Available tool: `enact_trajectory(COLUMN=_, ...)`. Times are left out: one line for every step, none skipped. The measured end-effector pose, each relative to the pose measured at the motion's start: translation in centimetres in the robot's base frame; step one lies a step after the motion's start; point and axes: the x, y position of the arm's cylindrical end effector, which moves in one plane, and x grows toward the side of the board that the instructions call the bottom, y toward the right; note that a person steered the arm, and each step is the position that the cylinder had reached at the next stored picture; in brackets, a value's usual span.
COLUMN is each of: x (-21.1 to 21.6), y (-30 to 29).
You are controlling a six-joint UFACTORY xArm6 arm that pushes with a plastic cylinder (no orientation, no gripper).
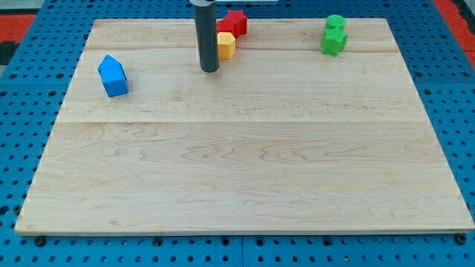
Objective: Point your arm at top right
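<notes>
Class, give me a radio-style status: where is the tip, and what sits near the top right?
My tip at the view's top centre, just left of yellow block. Top right not reached. Two green blocks sit near that corner.

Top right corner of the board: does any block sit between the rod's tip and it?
My tip stands near the view's top, left of centre. The yellow block and red block lie just to its right, and the two green blocks sit near the top right corner, so a straight sweep would likely hit them.

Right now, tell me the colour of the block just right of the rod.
Yellow block, seen in the camera view, beside my tip.
</notes>
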Motion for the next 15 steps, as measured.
enact_trajectory(x=0.9, y=5.1)
enact_trajectory(x=0.9, y=10.3)
enact_trajectory(x=1.0, y=15.8)
enact_trajectory(x=1.0, y=20.7)
enact_trajectory(x=1.0, y=25.0)
enact_trajectory(x=1.0, y=27.8)
enact_trajectory(x=1.0, y=27.0)
enact_trajectory(x=1.0, y=26.5)
enact_trajectory(x=1.0, y=26.3)
enact_trajectory(x=1.0, y=26.3)
enact_trajectory(x=1.0, y=26.3)
enact_trajectory(x=1.1, y=24.8)
enact_trajectory(x=1.4, y=24.4)
enact_trajectory(x=1.4, y=24.3)
enact_trajectory(x=1.4, y=24.0)
